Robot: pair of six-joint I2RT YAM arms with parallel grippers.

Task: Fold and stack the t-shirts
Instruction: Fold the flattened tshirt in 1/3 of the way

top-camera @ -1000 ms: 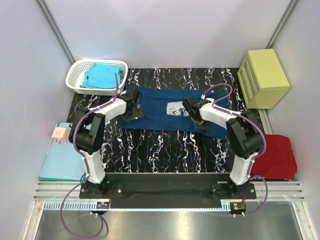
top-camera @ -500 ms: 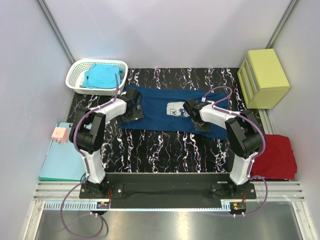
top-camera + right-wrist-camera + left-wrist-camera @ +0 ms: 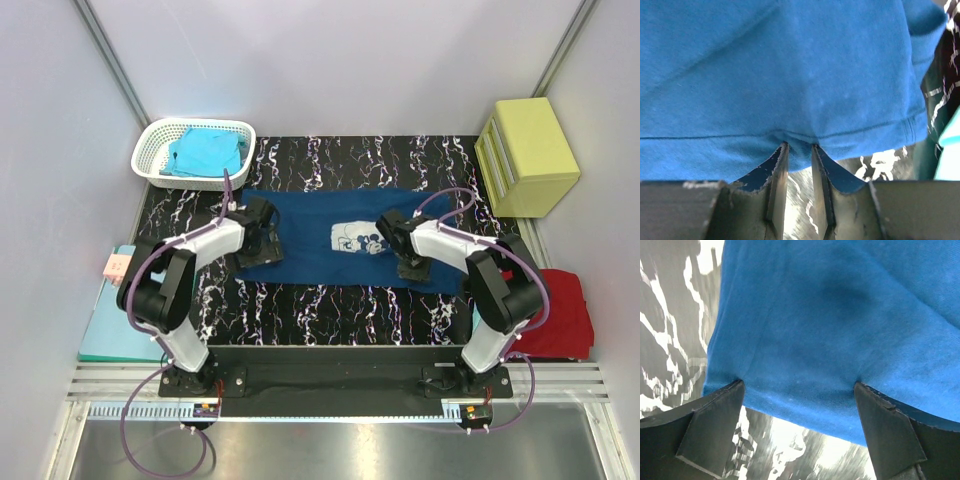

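Nearest the arm bases, a red t-shirt (image 3: 560,300) is seen lying off the right edge of the black marbled table (image 3: 330,300). A teal clipboard (image 3: 115,330) with a small pink tag (image 3: 118,266) is seen off the left edge.

Further in, the navy t-shirt (image 3: 310,235) is spread flat across the middle of the table, its pale chest print (image 3: 358,238) facing up. The near hem is worked from both ends. The left gripper (image 3: 799,387) is held with its jaws wide apart, and the hem is bridged between the fingertips but not clamped. The right gripper (image 3: 799,150) is drawn almost together, and a small pucker of hem appears to be pinched at its tips.

At the back, a turquoise t-shirt (image 3: 205,152) is held in a white basket (image 3: 195,122) on the left, and a yellow drawer box (image 3: 530,150) is placed on the right.

Trouble could be caused by the uneven hold. If the fold is begun while only the right side is clamped, the shirt would likely be dragged askew. The right bite is taken at the very edge, so the cloth may slip out or only one layer may be caught.

No lettering can be read. A cartoon mouse is shown on the print, and the marks on the pink tag are too small to make out.
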